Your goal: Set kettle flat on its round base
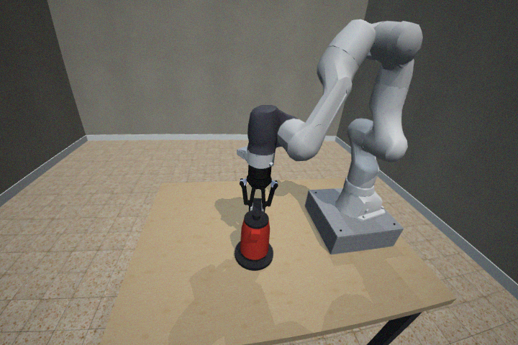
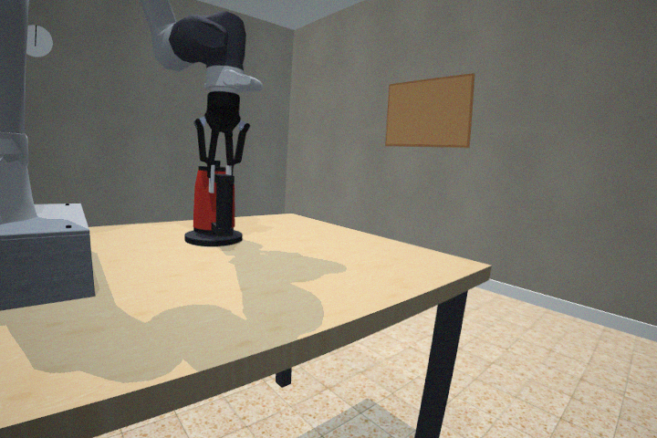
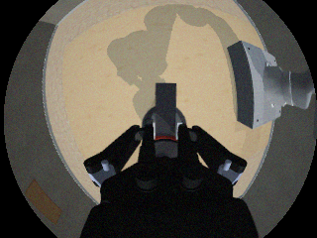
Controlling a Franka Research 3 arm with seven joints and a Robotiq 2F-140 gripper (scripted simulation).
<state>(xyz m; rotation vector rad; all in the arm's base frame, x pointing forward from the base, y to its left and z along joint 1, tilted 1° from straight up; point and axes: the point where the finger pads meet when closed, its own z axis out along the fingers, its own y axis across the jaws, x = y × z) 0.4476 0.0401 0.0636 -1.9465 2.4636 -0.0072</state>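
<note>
The red kettle [image 1: 255,239] with a dark lid stands upright on its round dark base [image 1: 253,261] near the middle of the table. It also shows in the exterior view [image 2: 206,201], on the base [image 2: 213,237], with its dark handle bar [image 2: 224,203] facing the camera. My gripper [image 2: 220,172] points straight down from above and is shut on the top of the handle bar. In the top view the gripper [image 1: 258,208] stands right over the lid. In the wrist view the fingers clasp the dark handle top, and the kettle's body is mostly hidden.
The arm's grey mounting block [image 1: 351,221] stands on the table to the right of the kettle. It also shows at the left of the exterior view [image 2: 29,255]. The table's front edge [image 2: 339,330] is well away from the kettle.
</note>
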